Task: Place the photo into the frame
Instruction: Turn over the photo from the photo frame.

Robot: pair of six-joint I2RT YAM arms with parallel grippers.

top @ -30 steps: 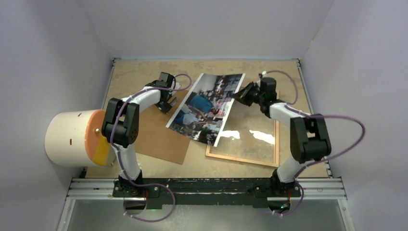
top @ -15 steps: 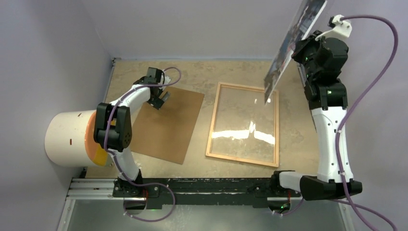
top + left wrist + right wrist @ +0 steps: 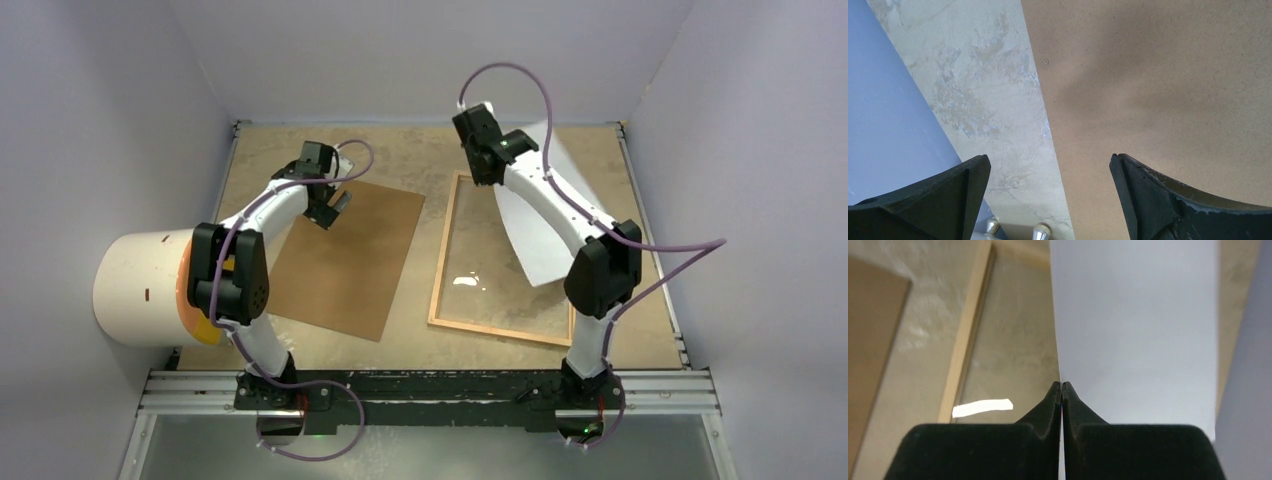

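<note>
Two-finger left hand (image 3: 1048, 160) spread over matte brown board (image 3: 350, 260) | right hand (image 3: 1062, 385) pinching curved white photo (image 3: 1133, 315)

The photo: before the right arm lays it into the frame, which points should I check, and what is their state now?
1. The right tool is shut on the photo: ok.
2. White back of the photo faces up: ok.
3. The photo is squared with the frame: not ok, it is skewed and reaches past the far rail.
4. The photo rests on the frame: cannot tell.
5. The left tool is open, off the frame, over the backing board: ok.
</note>
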